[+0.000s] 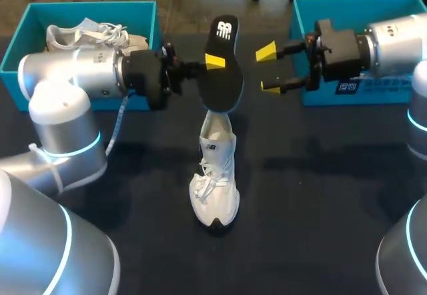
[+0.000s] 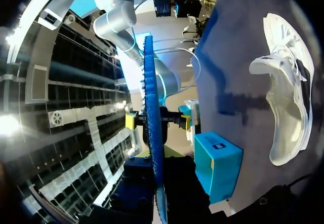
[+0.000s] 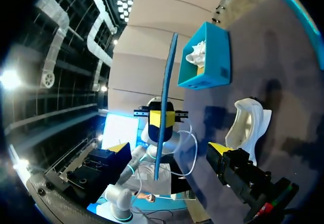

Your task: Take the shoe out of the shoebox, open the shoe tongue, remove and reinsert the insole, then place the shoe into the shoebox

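Since the insole [image 1: 223, 38] is out of the shoe [image 1: 215, 175] and held in the air, I judge the first half of the job done. The left end effector [image 1: 212, 61] is clenched on the insole from both sides and holds it upright at the upper middle of the head view, above the shoe's heel. The right end effector [image 1: 268, 69] sits just beside it with its fingers spread, grasping nothing. From each wrist camera the insole shows edge-on, a thin blue line between the two end effectors.

The white shoe stands on its sole in the middle of the dark counter [image 1: 320, 195], toe toward the lower edge of the frame, well apart from both boxes. Its throat gapes wide in the left wrist view, so the tongue appears to be pulled open already.

Two steps are left. The insole must go back into the shoe, and the shoe must then go into a shoebox. The left shoebox [image 1: 17, 45], at upper left, already holds another shoe [image 1: 87, 35]. The right shoebox [image 1: 373, 8], at upper right, seems the likelier home, though that is only my guess.
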### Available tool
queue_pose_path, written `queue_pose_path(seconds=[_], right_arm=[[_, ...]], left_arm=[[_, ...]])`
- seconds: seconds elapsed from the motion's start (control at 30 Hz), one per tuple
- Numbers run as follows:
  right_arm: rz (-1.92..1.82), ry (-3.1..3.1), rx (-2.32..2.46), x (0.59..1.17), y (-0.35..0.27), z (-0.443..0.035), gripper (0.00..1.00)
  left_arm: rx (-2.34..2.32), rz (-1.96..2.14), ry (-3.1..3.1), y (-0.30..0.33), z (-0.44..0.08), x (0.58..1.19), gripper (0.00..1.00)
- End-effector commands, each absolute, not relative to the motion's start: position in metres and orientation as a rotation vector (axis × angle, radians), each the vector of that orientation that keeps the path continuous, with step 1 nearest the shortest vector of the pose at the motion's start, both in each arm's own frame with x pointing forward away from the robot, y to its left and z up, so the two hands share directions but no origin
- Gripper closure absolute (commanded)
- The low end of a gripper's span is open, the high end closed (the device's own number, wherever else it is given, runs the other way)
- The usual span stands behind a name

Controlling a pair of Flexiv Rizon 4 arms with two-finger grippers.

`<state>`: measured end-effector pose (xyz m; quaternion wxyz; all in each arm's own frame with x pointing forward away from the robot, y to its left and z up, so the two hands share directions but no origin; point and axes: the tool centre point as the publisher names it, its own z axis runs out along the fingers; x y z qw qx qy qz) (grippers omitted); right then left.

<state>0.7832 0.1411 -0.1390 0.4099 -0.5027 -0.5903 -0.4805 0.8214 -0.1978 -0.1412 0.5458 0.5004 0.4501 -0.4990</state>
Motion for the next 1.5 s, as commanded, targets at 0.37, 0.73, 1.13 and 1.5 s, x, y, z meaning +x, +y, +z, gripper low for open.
queue_pose_path(seconds=[0.37,0.73,1.13,1.5], right_arm=[[-1.185,-1.467,-1.218,0.788,0.16,-0.151,0.46],[-1.18,-1.464,-1.193,0.788,0.168,-0.153,0.58],[-1.178,-1.451,-1.182,0.788,0.171,-0.158,0.69],[-1.173,-1.445,-1.185,0.79,0.169,-0.159,1.0]], left_arm=[[1.158,-1.104,1.053,-0.222,-0.15,0.83,1.0],[1.1,-1.088,1.092,-0.239,-0.156,0.838,1.0],[1.091,-1.095,1.078,-0.245,-0.153,0.84,1.0],[1.081,-1.102,1.079,-0.245,-0.153,0.841,1.0]])
